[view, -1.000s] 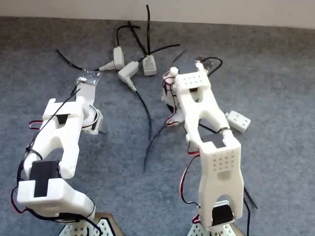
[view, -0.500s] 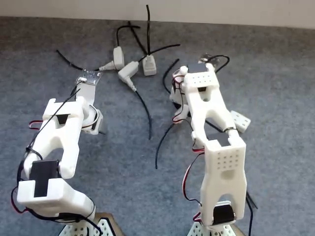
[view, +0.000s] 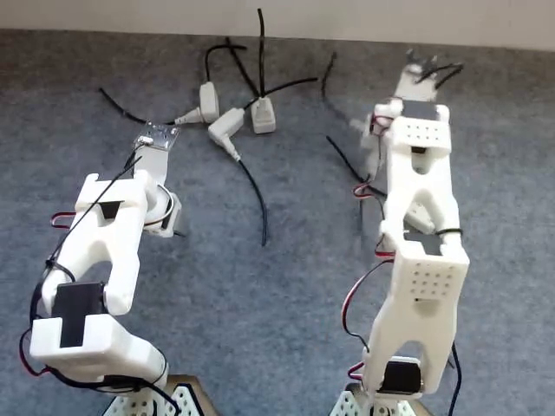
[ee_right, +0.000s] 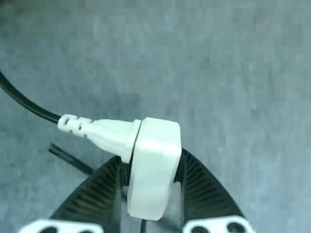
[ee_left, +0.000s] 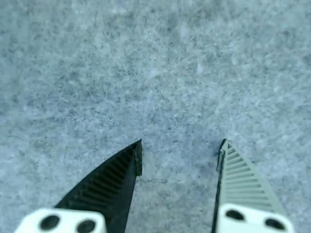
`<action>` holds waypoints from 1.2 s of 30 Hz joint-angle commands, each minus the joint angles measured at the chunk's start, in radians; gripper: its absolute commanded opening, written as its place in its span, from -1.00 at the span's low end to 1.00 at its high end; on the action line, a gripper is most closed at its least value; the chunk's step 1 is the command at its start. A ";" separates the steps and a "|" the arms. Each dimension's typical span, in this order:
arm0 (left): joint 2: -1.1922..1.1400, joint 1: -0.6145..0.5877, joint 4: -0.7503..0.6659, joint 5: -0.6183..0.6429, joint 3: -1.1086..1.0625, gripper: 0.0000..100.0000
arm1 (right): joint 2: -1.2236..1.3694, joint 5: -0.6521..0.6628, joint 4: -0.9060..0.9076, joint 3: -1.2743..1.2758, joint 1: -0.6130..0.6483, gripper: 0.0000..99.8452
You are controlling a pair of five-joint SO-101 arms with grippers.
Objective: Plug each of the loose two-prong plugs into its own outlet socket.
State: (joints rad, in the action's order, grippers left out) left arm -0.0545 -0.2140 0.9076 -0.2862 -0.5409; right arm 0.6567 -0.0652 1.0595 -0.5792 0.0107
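Observation:
My right gripper (ee_right: 148, 167) is shut on a white outlet socket holding a plug (ee_right: 153, 165) whose strain relief (ee_right: 97, 131) leads to a black cord (ee_right: 24, 104). From above, the right gripper (view: 375, 130) holds this socket (view: 364, 126) at the far right of the carpet, and its cord (view: 334, 143) trails beside it. My left gripper (ee_left: 181, 150) stands open over bare carpet, holding nothing; in the high view this left gripper (view: 154, 139) sits at the far left. Three white plugs (view: 208, 102), (view: 227, 126) each already in a socket, (view: 263, 114) lie at the far middle.
A white outlet block (view: 420, 222) lies partly hidden under the right arm. Black cords (view: 257, 199) run from the plug cluster toward the middle of the grey carpet. A pale wall edge borders the far side.
The right arm has swung to the right and farther away with the socket in its gripper, dragging the black cord along. The left arm has stayed still.

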 commanded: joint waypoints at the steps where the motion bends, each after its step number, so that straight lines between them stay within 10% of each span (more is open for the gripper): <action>1: 0.045 0.002 -0.009 0.006 0.004 -0.48 | -0.065 0.112 -0.173 -0.059 0.015 -0.91; 13: 0.045 0.030 -0.035 0.008 0.002 -0.48 | 0.294 0.328 -0.674 -0.217 0.035 -0.89; 21: 0.045 0.035 -0.044 0.008 0.002 -0.48 | 0.627 0.358 -0.739 -0.611 0.008 -0.45; 30: 0.048 0.031 -0.044 0.009 0.007 -0.48 | 0.648 0.354 -0.237 -1.208 -0.071 -0.45; 36: 0.061 0.027 -0.040 0.040 0.013 -0.48 | 0.479 0.354 -0.064 -1.170 -0.130 -0.45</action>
State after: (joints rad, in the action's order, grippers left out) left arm -0.0545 -0.2018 0.8769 -0.2846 -0.5409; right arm 1.2950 0.2816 0.9306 -1.6287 -0.0798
